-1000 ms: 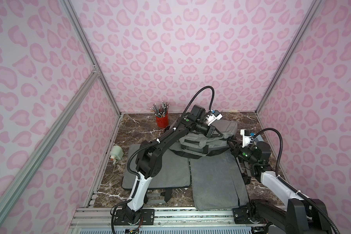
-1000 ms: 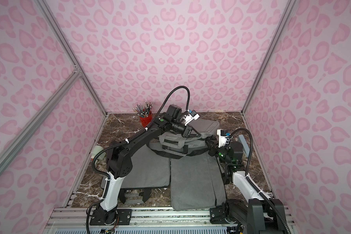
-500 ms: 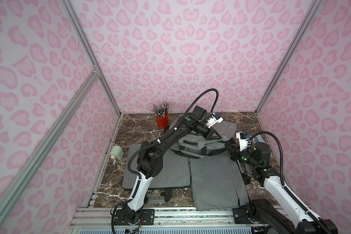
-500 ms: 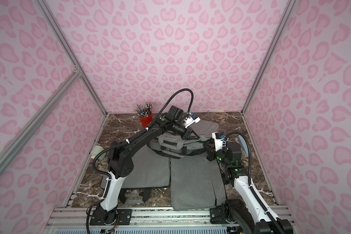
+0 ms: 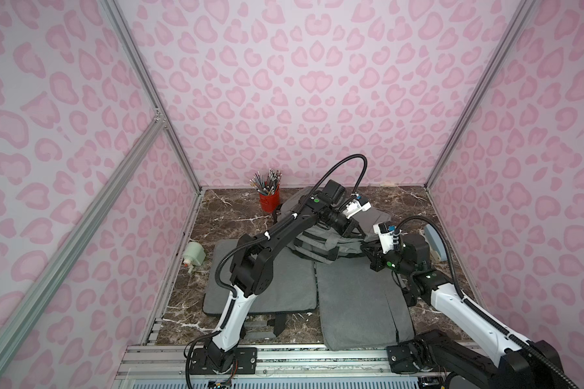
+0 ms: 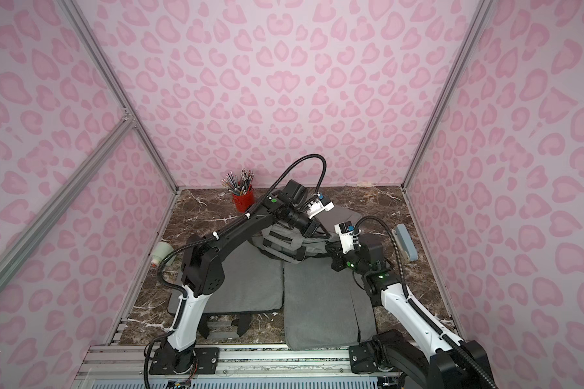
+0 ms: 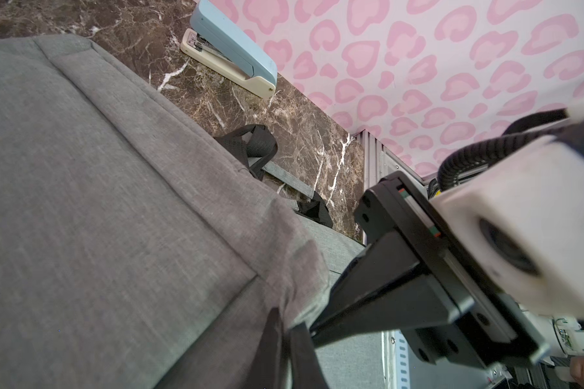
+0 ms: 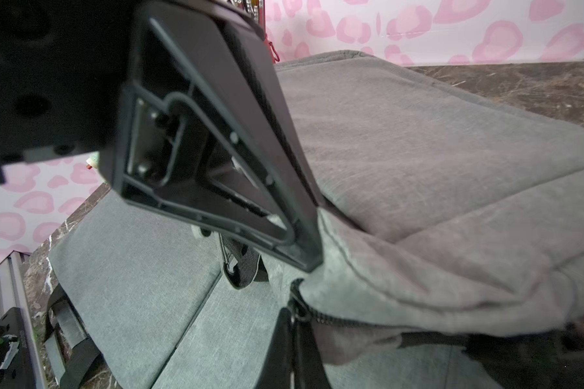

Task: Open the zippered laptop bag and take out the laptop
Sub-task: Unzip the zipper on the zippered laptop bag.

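Here, grey zippered laptop bag [image 5: 327,240] lying mid-table atop flat grey pads [image 5: 361,299]. Left gripper [image 8: 304,256] pinching bag's corner fabric shut, prob anchoring it. Right gripper [image 7: 304,331] clamping tight by zipper [image 8: 312,316], likely on pull, can't confirm. Laptop not showing.

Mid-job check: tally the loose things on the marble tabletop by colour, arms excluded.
Grey: 3 (zippered fabric laptop bag, flat fabric pad, flat fabric pad)
Red: 1 (cup of pencils)
Pale green: 1 (small bottle lying down)
Light blue: 1 (stapler)
Total: 6
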Robot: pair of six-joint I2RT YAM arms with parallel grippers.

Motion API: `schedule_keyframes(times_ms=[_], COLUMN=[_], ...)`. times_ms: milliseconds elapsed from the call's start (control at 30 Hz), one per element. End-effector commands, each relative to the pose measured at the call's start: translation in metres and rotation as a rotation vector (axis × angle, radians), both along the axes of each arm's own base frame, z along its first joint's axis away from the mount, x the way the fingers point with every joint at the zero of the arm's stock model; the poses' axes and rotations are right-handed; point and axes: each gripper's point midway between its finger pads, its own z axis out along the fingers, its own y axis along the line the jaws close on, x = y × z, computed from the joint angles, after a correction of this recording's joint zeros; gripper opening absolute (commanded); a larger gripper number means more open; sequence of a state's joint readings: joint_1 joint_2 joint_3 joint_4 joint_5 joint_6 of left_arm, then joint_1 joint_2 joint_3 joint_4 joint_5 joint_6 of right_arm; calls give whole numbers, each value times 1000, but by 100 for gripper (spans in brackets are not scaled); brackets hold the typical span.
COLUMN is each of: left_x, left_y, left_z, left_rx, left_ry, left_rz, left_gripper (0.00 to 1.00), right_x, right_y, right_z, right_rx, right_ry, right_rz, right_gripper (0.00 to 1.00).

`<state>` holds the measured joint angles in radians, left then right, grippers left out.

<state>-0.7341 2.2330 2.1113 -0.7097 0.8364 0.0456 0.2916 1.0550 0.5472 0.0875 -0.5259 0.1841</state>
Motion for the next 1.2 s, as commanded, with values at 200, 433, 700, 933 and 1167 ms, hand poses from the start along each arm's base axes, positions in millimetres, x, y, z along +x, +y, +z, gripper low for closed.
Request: schedule_keyframes(times_ms=[200, 433, 700, 933, 1167], left_x=[-9, -5, -3, 0, 1], left_y=[-11, 1, 4, 5, 8], left_z=[19, 11, 6, -2, -8], left_rx=[-97, -71, -60, -39, -7], left_ry=[-77, -89, -86, -87, -115], left_rz=[-83, -70, -67, -48, -27], left_gripper=[3, 3, 3, 3, 3], right_x=[-1, -3, 6, 23, 31], right_y=[5, -34, -63, -63, -52], right_z=[8, 8, 34, 42, 7], right_rx=[80, 114, 353, 631, 633], right_ry=[30, 81, 125, 284, 485], right_rz=[-4, -140, -266, -355, -386], right_gripper=[16, 37, 65, 69, 67])
